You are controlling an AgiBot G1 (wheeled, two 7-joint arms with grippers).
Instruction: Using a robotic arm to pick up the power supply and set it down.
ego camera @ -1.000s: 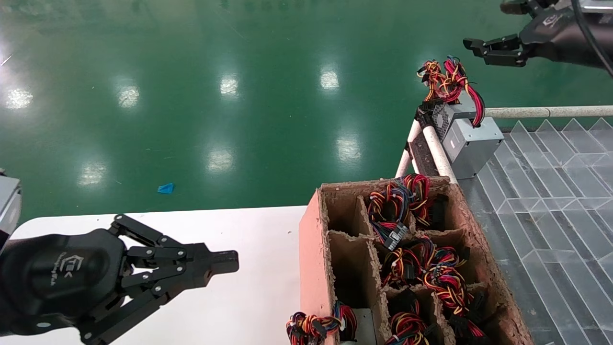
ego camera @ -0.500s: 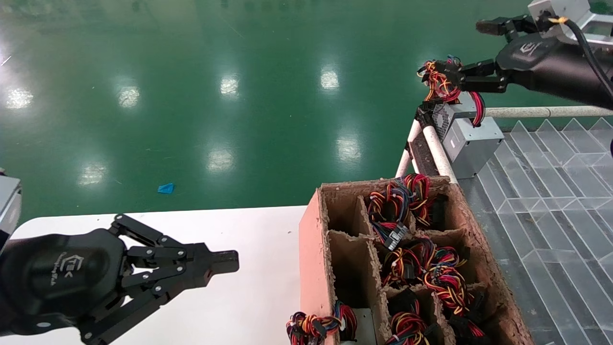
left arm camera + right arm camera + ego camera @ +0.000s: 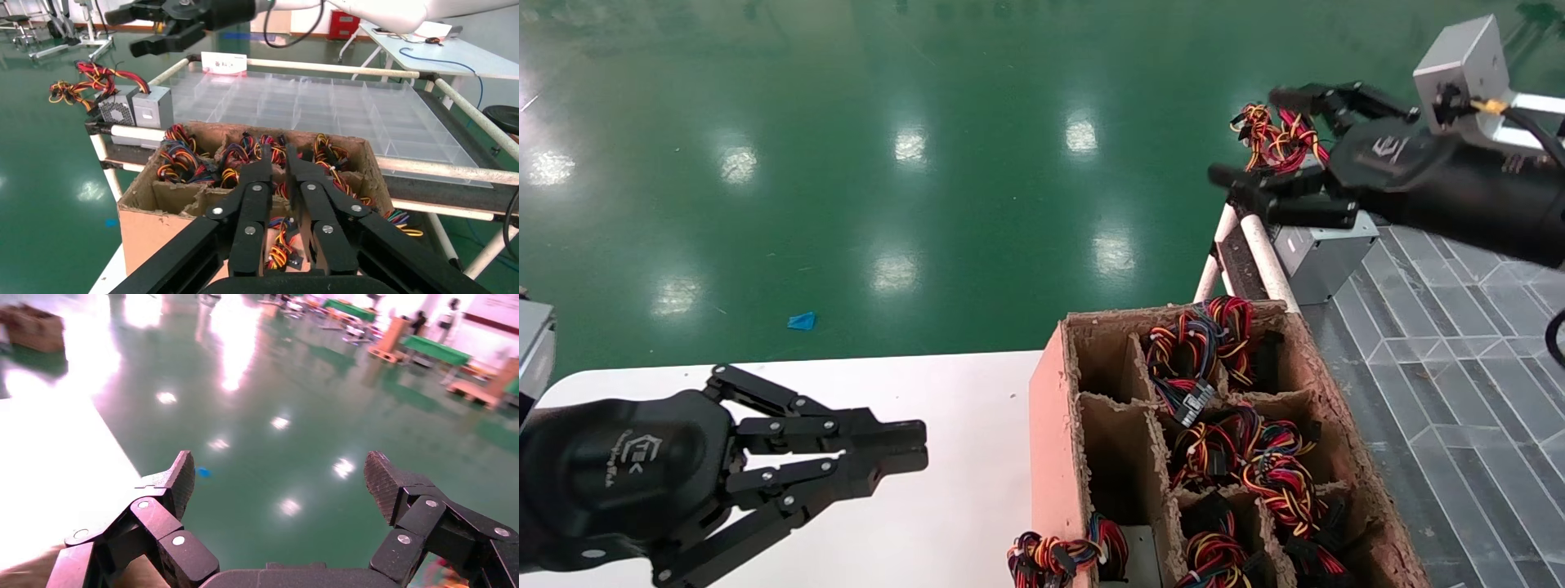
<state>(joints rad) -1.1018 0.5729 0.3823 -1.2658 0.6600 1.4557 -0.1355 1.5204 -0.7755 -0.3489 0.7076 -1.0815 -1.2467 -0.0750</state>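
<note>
Several power supplies stand in the cells of a brown carton (image 3: 1050,408), mostly showing only red, yellow and black cable bundles (image 3: 1279,478); one grey metal face (image 3: 1144,555) peeks out in the near cell. My left gripper (image 3: 919,447) hovers over the white table, pointing at the carton (image 3: 147,214); its fingers (image 3: 260,184) are open by a narrow gap with nothing between them. The right gripper (image 3: 1254,139) is wide open above the rack corner, with nothing between its fingers. In the right wrist view the gripper (image 3: 278,478) frames only green floor.
A grey box with a vent face (image 3: 1324,249) sits on the rack corner, also in the left wrist view (image 3: 153,105). Clear divided trays (image 3: 1459,343) cover the rack behind a white pipe frame (image 3: 1267,261). The white table (image 3: 960,506) lies left of the carton.
The right arm has swung down and left from the top corner to the rack corner, gripper still open. The left gripper's fingers have parted slightly.
</note>
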